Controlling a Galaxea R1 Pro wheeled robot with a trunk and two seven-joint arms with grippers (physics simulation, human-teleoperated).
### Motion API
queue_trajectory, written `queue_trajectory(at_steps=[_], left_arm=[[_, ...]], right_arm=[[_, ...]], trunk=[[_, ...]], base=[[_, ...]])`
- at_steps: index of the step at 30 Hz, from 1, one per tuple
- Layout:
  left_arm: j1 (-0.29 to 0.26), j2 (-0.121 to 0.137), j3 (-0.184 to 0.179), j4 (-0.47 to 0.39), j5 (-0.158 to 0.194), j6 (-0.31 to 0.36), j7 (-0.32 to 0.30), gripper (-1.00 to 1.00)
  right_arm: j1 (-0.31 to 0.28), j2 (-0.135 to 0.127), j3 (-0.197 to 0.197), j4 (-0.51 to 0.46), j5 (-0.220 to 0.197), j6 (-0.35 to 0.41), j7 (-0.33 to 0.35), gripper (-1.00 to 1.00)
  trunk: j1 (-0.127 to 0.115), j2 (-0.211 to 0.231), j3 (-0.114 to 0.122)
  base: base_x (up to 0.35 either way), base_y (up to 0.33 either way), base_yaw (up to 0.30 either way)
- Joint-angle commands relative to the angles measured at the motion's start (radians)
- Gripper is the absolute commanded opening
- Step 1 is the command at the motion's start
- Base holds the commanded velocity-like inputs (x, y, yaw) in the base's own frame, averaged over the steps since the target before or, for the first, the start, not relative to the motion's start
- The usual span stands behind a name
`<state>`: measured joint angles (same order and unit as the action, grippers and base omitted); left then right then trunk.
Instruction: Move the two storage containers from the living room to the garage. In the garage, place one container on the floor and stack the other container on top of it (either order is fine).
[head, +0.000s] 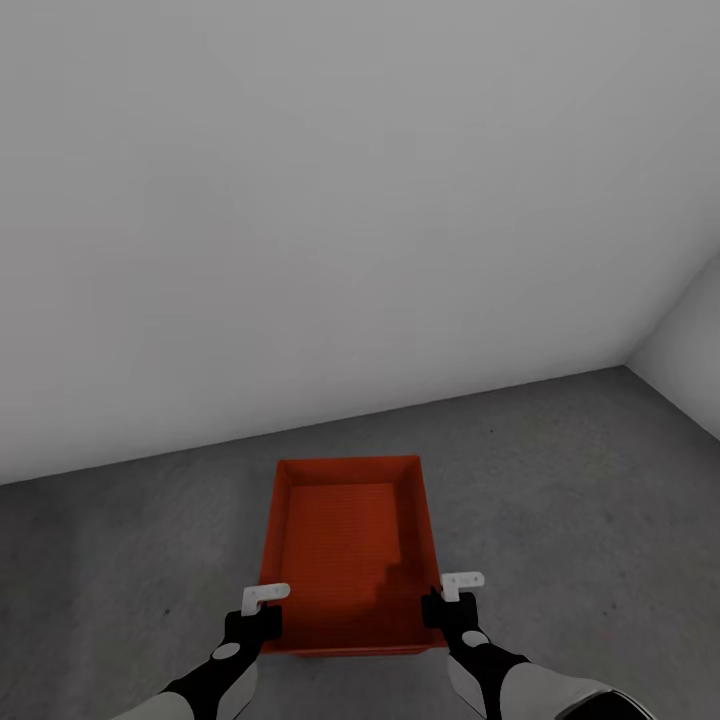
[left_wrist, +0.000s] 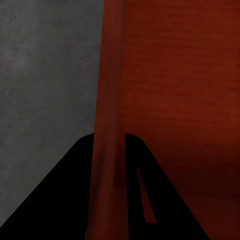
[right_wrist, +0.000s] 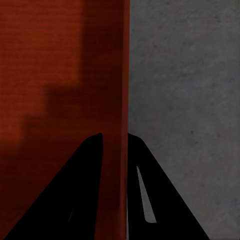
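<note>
I see one orange-red storage container (head: 348, 550) low in the centre of the head view, its open top facing up and its far short wall toward the pale grey wall (head: 300, 200) that takes up the upper half of the frame. Dull grey concrete floor (head: 580, 500) spreads around it on both sides, and a second wall (head: 690, 340) meets the first in a corner at the right edge. Whether the container's base touches the floor I cannot tell from here.

My left gripper (head: 262, 605) sits at the lower left of the bin, at its left long wall near the near corner. In the left wrist view the thin orange-red wall (left_wrist: 107, 150) runs between the two dark fingers (left_wrist: 60, 200), one outside over the concrete and one inside over the bin's floor, so I read the left gripper (left_wrist: 107, 160) as clamped on that wall.

My right gripper (head: 450, 595) mirrors it at the lower right, on the right long wall. In the right wrist view, the wall (right_wrist: 117, 150) stands between the dark fingers (right_wrist: 165, 200), pinched from both sides by the right gripper (right_wrist: 116, 160), with the ribbed red interior on one side and the concrete (right_wrist: 190, 75) on the other.

A stepped shadow (head: 405, 575) lies across the container's inside at its near right.
</note>
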<state>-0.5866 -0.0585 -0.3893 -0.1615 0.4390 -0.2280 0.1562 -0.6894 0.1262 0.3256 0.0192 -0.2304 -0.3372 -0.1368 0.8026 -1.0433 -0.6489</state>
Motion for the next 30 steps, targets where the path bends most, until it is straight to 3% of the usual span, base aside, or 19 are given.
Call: queue_trajectory(at_steps=[1, 30], left_arm=[[-0.001, -0.006, 0.003, -0.001, -0.002, -0.002, 0.013, -1.00], [-0.001, -0.006, 0.003, -0.001, -0.002, -0.002, 0.013, -1.00]], right_arm=[[-0.001, 0.010, -0.008, 0.002, -0.006, -0.003, 0.000, -1.00], [-0.001, 0.011, -0.008, 0.002, -0.007, -0.003, 0.000, -1.00]], trunk=[[0.004, -0.008, -0.004], [0.115, -0.211, -0.095]], base=[[0.000, 0.000, 0.000], [0.000, 0.000, 0.000]])
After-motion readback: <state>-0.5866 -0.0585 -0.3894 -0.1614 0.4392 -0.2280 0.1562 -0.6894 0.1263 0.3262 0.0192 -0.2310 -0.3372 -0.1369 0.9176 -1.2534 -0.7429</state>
